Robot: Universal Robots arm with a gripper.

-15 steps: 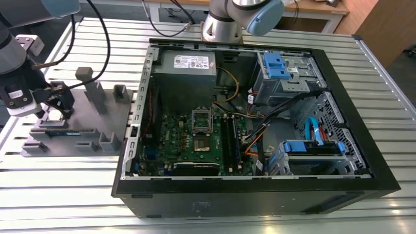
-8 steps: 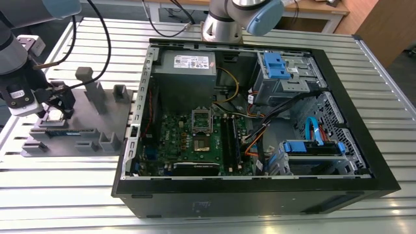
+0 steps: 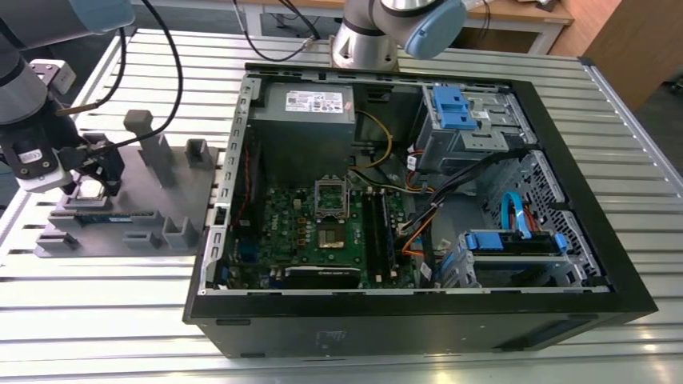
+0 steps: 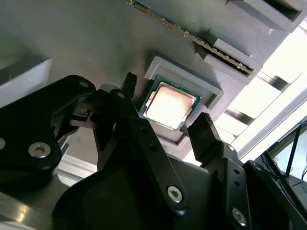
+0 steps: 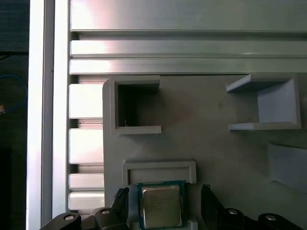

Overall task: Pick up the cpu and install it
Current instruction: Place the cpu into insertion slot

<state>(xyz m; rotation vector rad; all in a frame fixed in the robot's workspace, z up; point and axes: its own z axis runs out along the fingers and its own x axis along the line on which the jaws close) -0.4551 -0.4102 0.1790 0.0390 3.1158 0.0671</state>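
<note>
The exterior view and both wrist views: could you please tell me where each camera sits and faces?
Exterior view: off the arm, looking down at the open black computer case and grey plastic holder tray; the arm shows.
First wrist view: on the wrist, looking straight down at the small square silver-topped cpu; the hand shows.
Second wrist view: on the wrist, looking slantwise past the hand.
Both wrist views share the cpu between the open fingers.

At the frame's left, the gripper (image 3: 91, 186) hung over a grey fixture tray (image 3: 144, 196) beside the open computer case (image 3: 353, 328).
</note>
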